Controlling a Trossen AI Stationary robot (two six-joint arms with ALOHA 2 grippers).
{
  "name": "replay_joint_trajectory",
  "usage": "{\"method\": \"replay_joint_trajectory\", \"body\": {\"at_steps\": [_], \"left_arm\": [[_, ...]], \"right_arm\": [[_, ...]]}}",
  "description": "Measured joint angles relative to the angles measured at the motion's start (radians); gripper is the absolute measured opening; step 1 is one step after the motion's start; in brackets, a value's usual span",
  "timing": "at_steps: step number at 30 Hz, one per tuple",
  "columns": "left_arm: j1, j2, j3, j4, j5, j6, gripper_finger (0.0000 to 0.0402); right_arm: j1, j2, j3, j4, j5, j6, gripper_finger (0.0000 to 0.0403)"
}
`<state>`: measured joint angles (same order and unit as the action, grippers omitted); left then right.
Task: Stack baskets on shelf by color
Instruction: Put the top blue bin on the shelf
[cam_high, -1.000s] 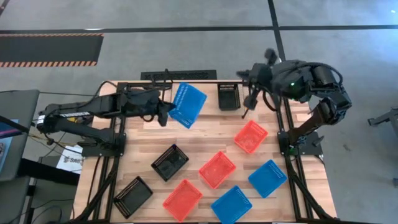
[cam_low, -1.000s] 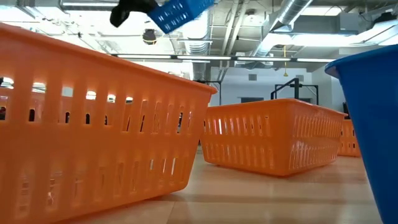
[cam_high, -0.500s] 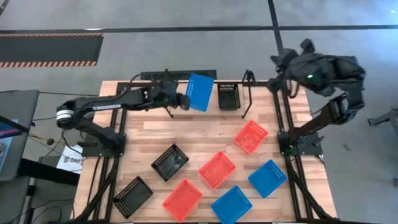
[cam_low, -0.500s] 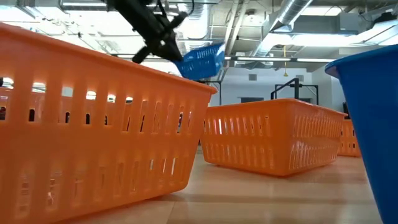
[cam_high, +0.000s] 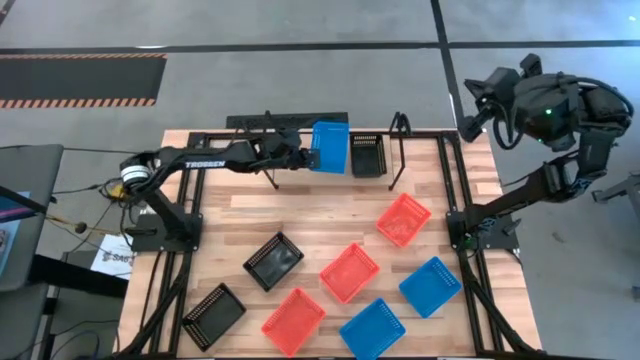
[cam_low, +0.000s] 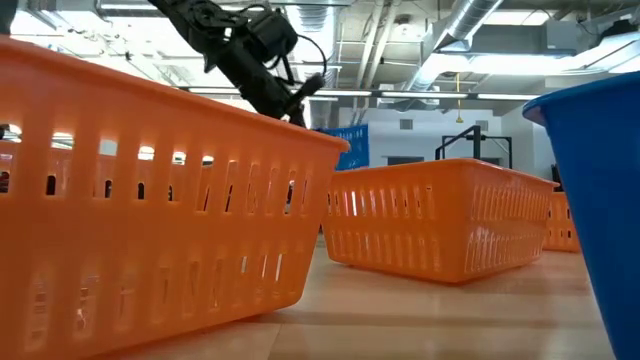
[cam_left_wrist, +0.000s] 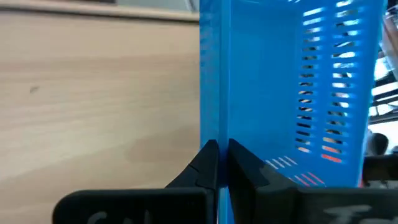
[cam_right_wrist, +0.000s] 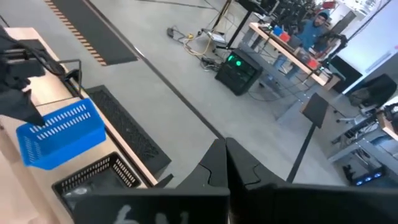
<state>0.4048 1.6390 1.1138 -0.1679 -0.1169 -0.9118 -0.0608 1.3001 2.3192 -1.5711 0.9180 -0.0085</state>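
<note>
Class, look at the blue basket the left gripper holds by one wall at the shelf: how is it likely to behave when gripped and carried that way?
The blue basket probably weighs little: the left gripper carries it by one thin wall alone. Its slotted plastic sides look stiff, showing no visible sag in the left wrist view. Held off-centre, it may swing or tilt as it meets the shelf.

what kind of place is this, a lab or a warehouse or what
Most likely a robotics lab or workshop in an industrial-style hall. The low view shows exposed silver ceiling ducts; the right wrist view shows a bare grey concrete floor and a workbench cluttered with equipment. The plank tabletop stands raised above that floor.
</note>
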Motion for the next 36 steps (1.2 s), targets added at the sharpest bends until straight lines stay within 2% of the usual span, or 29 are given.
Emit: {"method": "replay_joint_trajectory", "body": {"at_steps": [6,11,13,16,30,36], "left_arm": [[-0.003,0.017,0.105,-0.062,0.004,0.055,0.0],[-0.013,0.01,0.28,-0.398,-0.087,0.116,0.0],[-0.015,0.008,0.337,-0.539,-0.132,0.109,0.0],[-0.015,0.009,0.39,-0.671,-0.14,0.074,0.0],[-0.006,0.039,0.366,-0.793,-0.084,-0.024,0.0],[0.007,0.079,0.367,-0.764,-0.047,-0.056,0.0]], "right_arm": [[0.0,0.002,0.0,0.0,-0.002,-0.036,0.0001],[0.0,0.003,0.0,0.0,-0.002,-0.045,0.0001],[0.0,0.003,0.0,0.0,-0.002,-0.046,0.0001],[0.0,0.003,0.0,0.0,-0.001,-0.046,0.0001],[0.0,0.003,0.0,0.0,-0.001,-0.052,0.0001],[0.0,0.003,0.0,0.0,-0.001,-0.053,0.0001]]}}
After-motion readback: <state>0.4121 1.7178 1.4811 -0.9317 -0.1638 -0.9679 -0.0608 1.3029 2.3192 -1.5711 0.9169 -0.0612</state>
